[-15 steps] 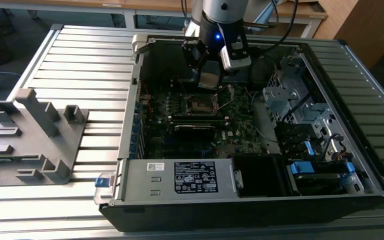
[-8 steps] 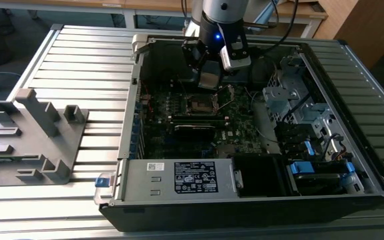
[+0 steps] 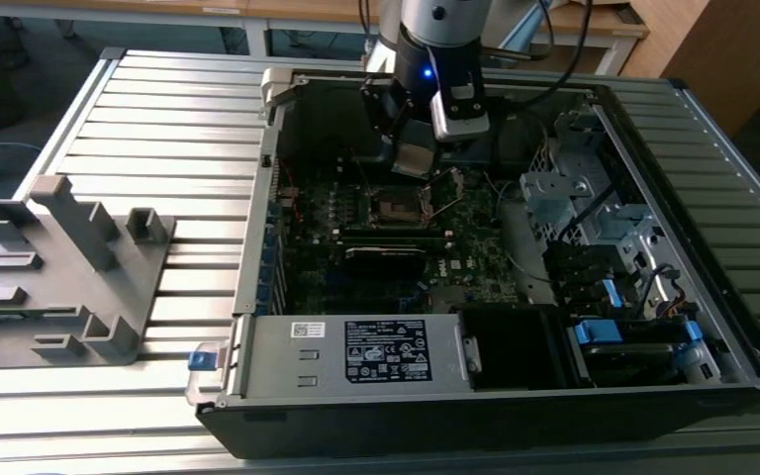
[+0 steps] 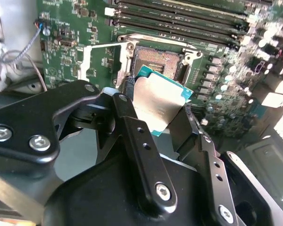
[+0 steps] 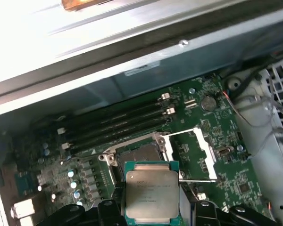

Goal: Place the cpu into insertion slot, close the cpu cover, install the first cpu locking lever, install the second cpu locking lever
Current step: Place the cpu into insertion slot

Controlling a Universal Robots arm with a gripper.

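One claw (image 3: 414, 158) logged in exterior view, pinching cpu (image 3: 416, 153) at a tilt above board inside open case (image 3: 258, 247) on slatted tabletop (image 3: 155, 109). Slot (image 3: 398, 206) just below, apart from cpu. Grey fixture (image 3: 83, 247) on tabletop at exterior view's left, well apart from case.

Second wrist view: two black fingers (image 4: 127, 113) clamped on opposite edges of cpu (image 4: 155, 103), silver top toward camera, green rim visible. Slot (image 4: 158, 59) bare beyond cpu, untouched. Cover (image 4: 87, 63) swung open beside slot.

First wrist view: cpu (image 5: 152, 195) held clear of slot (image 5: 139, 155), overlapping its near edge in picture. Cover (image 5: 205, 153) open to one side, board visible through cut-out. Memory sockets (image 5: 118, 125) beyond slot.
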